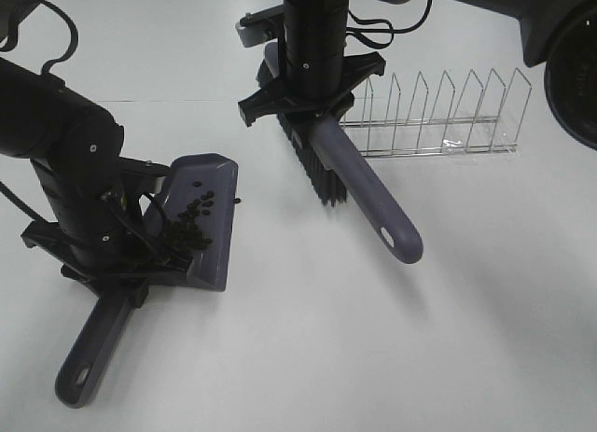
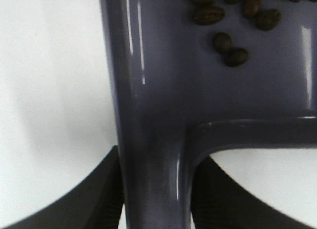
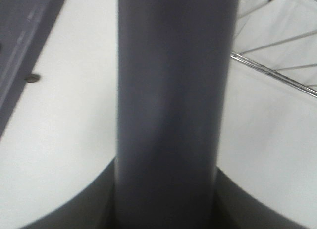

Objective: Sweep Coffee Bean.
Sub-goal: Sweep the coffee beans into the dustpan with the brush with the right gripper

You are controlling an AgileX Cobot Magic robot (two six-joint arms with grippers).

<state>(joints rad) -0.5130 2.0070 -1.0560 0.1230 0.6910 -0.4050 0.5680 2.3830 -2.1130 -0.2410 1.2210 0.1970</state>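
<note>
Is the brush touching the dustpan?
No, a strip of bare white table lies between the brush and the dustpan.

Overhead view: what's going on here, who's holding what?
Two-arm sweep-up. The left gripper is clamped on the handle of the dustpan, which appears to rest on the table. The right gripper grips the brush by its handle, bristles down, apart from the pan's open edge. Nearly all the coffee beans sit inside the pan; one stray bean lies just outside the lip. A wire rack stands behind, untouched.
</note>
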